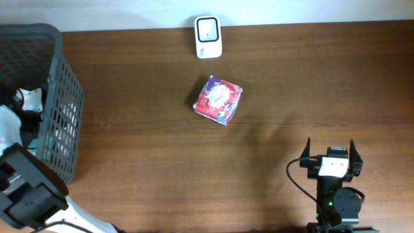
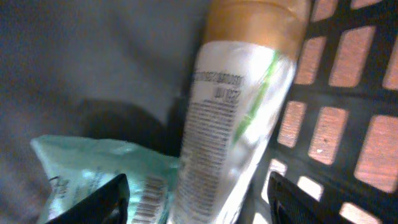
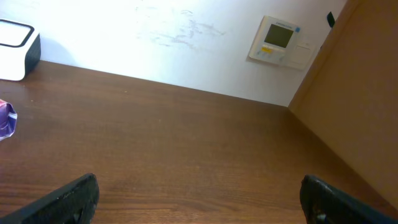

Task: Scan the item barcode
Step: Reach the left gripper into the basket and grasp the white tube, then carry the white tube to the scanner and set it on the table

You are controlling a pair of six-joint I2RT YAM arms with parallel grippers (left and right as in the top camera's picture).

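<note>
Glossy cylindrical bottle (image 2: 233,137), crinkly teal packet (image 2: 93,162), black lattice basket (image 2: 329,96), left hand (image 2: 199,194) spread, right hand (image 3: 199,196) spread

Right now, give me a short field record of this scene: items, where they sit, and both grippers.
box: red-and-purple wrapped box on the brown wooden table, untouched
scanner: white rectangular scanner at the far edge
basket: dark grey plastic lattice basket, left side
left gripper: inside the basket, open astride a clear gold-capped bottle; teal packet beside it
right gripper: open, empty
</note>
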